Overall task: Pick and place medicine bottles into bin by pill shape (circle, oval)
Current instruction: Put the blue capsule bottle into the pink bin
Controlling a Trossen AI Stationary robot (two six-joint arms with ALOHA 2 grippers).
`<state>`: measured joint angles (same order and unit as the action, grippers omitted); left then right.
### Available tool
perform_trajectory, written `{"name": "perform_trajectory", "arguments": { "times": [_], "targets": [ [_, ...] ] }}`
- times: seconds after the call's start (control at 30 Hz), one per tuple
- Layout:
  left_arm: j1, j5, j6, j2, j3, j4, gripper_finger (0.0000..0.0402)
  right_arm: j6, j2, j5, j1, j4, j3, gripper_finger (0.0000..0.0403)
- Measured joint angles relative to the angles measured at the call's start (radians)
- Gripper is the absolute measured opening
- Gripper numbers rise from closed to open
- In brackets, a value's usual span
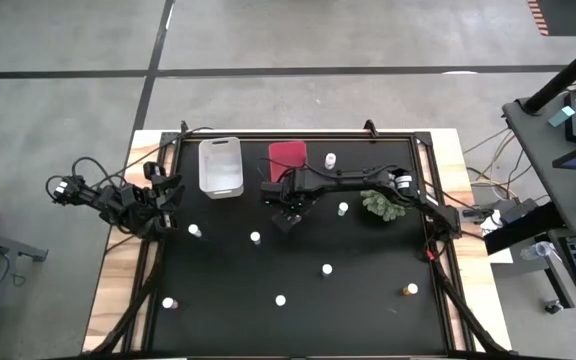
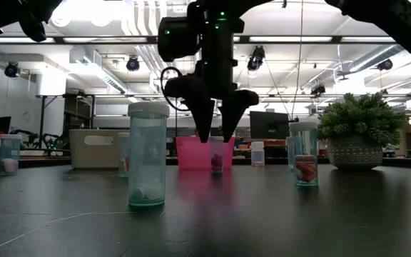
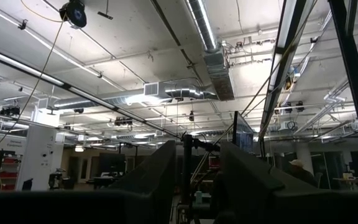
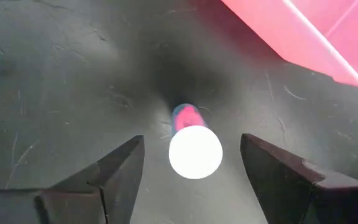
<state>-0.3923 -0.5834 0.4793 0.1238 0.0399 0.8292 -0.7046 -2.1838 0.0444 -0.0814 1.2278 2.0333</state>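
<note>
Round white-capped bottle (image 4: 195, 151) between right end effector's (image 4: 191, 168) spread dark fingers

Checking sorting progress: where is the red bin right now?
High view: the red bin sits at the table's far edge, right of the clear bin, beside the right gripper.

Red bin (image 4: 328, 37) cut off by edge; pill shapes too small to tell

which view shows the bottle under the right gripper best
The right wrist view: the bottle stands white-capped between the open right gripper fingers, untouched. The low view shows it small below the fingertips, before the red bin. The high view hides it; the left wrist view misses it.
</note>
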Motion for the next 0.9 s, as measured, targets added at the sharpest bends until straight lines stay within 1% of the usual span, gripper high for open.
{"name": "perform_trajectory", "arguments": {
  "times": [0.27, 0.67, 0.77, 0.9],
  "targets": [
    [0.0, 0.0, 0.0, 0.0, 0.0, 0.0, 0.0111, -0.001, -0.004, 0.0, 0.005, -0.014, -0.024, 0.0208],
    [0.0, 0.0, 0.0, 0.0, 0.0, 0.0, 0.0111, 0.002, -0.004, 0.0, 0.011, -0.049, -0.05, 0.0107],
    [0.0, 0.0, 0.0, 0.0, 0.0, 0.0, 0.0111, 0.009, -0.004, 0.0, 0.012, -0.056, -0.05, 0.0097],
    [0.0, 0.0, 0.0, 0.0, 0.0, 0.0, 0.0111, 0.011, -0.004, 0.0, 0.012, -0.056, -0.05, 0.0107]
  ]
}}
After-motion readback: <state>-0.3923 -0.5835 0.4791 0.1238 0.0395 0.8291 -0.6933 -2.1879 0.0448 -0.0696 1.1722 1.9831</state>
